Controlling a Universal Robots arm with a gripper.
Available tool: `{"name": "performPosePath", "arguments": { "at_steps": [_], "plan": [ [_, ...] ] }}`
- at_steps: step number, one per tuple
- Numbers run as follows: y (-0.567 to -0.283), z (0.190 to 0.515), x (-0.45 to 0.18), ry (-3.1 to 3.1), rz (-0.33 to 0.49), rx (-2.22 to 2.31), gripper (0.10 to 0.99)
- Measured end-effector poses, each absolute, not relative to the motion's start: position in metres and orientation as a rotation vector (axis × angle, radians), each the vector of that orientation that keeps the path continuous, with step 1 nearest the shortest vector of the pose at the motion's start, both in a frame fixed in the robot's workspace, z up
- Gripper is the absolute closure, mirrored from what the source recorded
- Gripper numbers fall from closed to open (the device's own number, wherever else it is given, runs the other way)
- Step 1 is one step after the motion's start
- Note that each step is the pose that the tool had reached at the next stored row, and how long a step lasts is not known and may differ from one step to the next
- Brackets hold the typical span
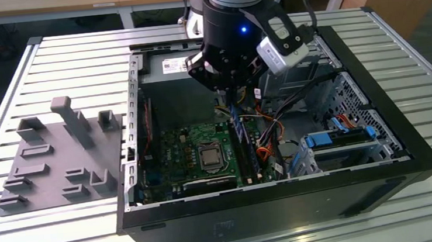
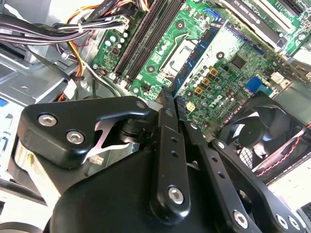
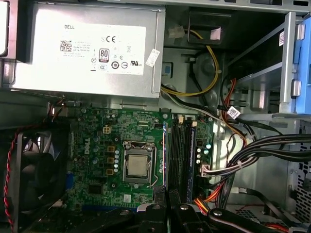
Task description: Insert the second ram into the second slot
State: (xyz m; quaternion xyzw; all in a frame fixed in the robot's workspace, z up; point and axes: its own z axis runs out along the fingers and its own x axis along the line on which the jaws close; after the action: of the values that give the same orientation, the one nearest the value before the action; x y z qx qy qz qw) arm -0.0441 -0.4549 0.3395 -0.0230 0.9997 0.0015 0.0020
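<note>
Slatted metal table (image 1: 62, 58) carries an open black computer case (image 1: 286, 208), with a grey slotted fixture (image 1: 48, 165) lying just beside it on the exterior view's left. Wood-topped furniture behind the table is cut off by the frame edge.

The gripper (image 1: 229, 93) reaches down into the case. Its fingers are drawn almost together, clamped on the second ram (image 1: 240, 133). In both wrist views the stick appears nearly edge-on, as a narrow blue strip (image 3: 165, 155) (image 2: 194, 56) running out from the fingertips (image 3: 158, 194).

The ram hangs over the motherboard (image 3: 97, 141), lengthwise along the memory slots (image 3: 179, 150). Its lower edge is hidden, so contact with a slot cannot be confirmed.

A blue edge lines 1 slot; whether it is a seated stick cannot be determined. The case fan (image 3: 29, 170) is partly cropped.
</note>
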Motion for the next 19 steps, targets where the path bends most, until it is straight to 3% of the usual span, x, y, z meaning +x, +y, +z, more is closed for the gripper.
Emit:
{"name": "performPosePath", "arguments": {
  "at_steps": [19],
  "plan": [
    [-0.455, 0.3334, -0.0441, 3.144, 0.005, -0.07, 0.949]
  ]
}}
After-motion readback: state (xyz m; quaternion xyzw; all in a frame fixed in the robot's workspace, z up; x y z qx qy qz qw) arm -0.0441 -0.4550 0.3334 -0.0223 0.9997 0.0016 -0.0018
